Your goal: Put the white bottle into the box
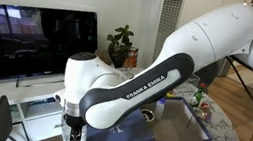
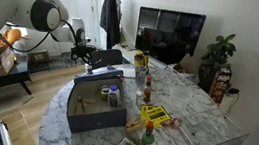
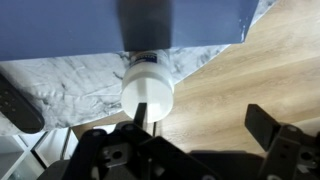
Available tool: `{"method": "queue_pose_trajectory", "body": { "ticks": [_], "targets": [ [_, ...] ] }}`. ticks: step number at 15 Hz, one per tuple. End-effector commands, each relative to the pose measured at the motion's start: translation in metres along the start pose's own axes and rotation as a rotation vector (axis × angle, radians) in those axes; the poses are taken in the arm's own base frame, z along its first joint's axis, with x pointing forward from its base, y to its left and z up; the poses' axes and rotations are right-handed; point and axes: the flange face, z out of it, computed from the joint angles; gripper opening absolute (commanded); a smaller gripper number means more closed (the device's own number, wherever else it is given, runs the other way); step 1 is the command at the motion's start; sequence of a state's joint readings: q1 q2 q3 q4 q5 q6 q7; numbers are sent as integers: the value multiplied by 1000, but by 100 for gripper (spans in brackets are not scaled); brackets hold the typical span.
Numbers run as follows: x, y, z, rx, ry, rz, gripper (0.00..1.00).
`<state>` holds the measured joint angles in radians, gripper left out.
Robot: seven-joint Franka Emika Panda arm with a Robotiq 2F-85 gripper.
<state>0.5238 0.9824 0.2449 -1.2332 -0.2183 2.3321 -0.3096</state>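
Standing beside box [image 3: 180,25], white bottle [image 3: 147,88], before spread hand [image 3: 200,125]

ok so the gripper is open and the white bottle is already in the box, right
Not in the box: the wrist view shows the bottle standing on the marble table near its edge, outside the navy cardboard. The gripper is open, as you say.

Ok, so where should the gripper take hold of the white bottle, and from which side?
Probably best to take the white bottle by its plain round body, not the narrower cap. In the wrist view it sits nearer the left finger of the open gripper, with navy cardboard close behind, so come from the near side and close across its width.
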Motion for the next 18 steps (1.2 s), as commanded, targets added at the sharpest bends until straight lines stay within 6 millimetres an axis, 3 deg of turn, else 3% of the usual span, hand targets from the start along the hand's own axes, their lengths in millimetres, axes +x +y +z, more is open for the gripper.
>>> {"method": "queue_pose_trajectory", "body": {
  "ticks": [1,9,14,16,18],
  "targets": [
    [13,-4,-3,-54,22,-36,100],
    [1,40,10,-93,-9,22,100],
    [-5,37,29,-28,-70,36,100],
    [-5,34,33,-18,-78,37,74],
    [-2,30,35,-8,-54,14,58]
  ]
}}
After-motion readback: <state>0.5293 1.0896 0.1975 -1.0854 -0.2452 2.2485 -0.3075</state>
